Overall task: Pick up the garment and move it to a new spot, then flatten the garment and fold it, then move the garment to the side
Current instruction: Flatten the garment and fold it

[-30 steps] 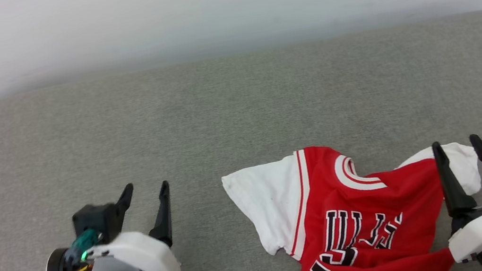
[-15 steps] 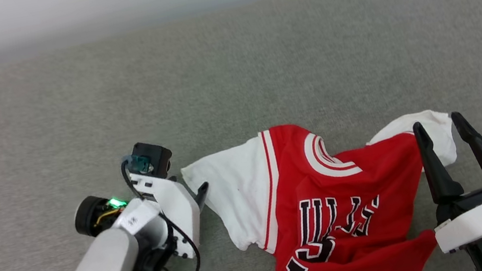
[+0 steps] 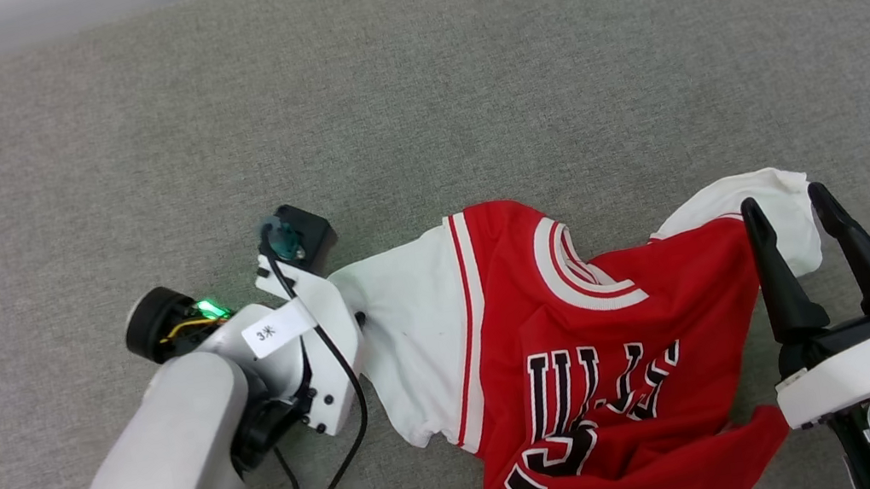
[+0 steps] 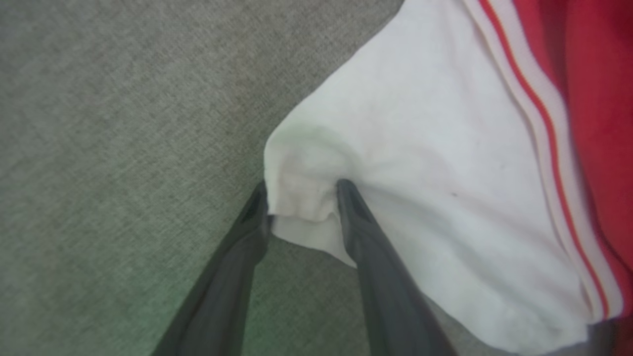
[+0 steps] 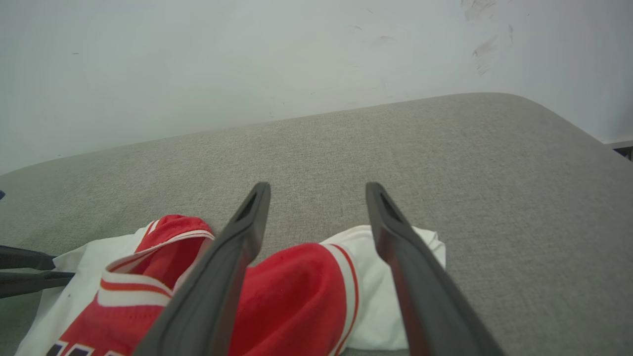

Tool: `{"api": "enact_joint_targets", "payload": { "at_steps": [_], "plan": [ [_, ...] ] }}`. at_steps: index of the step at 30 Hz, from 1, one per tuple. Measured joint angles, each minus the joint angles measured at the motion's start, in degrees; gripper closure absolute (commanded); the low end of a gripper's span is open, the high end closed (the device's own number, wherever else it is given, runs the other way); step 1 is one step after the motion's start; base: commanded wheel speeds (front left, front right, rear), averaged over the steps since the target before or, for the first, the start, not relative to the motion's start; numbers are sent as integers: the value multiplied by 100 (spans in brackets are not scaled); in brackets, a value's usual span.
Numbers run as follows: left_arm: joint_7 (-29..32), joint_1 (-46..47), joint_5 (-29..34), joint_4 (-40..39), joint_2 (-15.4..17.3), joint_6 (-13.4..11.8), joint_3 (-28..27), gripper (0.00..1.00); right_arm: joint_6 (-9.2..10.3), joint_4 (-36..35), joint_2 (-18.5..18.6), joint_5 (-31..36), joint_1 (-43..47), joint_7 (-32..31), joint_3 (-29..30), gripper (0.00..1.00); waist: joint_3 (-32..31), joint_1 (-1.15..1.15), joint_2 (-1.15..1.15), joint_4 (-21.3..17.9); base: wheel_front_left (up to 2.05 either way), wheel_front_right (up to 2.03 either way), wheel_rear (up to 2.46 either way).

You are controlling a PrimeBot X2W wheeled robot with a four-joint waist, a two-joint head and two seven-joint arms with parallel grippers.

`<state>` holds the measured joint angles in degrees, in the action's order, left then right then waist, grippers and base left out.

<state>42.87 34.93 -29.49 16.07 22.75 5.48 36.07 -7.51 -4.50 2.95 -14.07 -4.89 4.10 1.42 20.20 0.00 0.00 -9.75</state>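
Note:
The garment (image 3: 588,342), a red jersey with white sleeves and black-and-white lettering, lies rumpled on the grey cushion. My left gripper (image 3: 355,312) is at the tip of its left white sleeve. In the left wrist view the gripper (image 4: 301,190) is closing on a bunched corner of that sleeve (image 4: 445,173), one finger on each side. My right gripper (image 3: 782,201) stands open just over the other white sleeve, fingers apart and holding nothing. The right wrist view shows that gripper (image 5: 319,185) above the red shoulder and sleeve (image 5: 296,287).
The grey fabric cushion (image 3: 463,85) stretches wide behind and to the left of the garment. A white wall (image 5: 247,59) rises behind its far edge. The cushion rounds off at the right (image 5: 568,128). A black cable (image 3: 347,465) hangs from my left wrist.
The head camera has tilted down. My left arm swung right from bare cushion to the left sleeve, and its fingers are closing around the sleeve corner. The right gripper has kept its place.

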Motion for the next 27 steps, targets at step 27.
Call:
{"api": "enact_joint_targets", "payload": {
  "at_steps": [27],
  "plan": [
    [-2499, -1501, -34, -1034, 363, -1333, -1140, 100, 0, 1583, 749, -818, -437, -2540, 1292, 0, -914, 0, 0, 867, 0, 0, 0]
  ]
}}
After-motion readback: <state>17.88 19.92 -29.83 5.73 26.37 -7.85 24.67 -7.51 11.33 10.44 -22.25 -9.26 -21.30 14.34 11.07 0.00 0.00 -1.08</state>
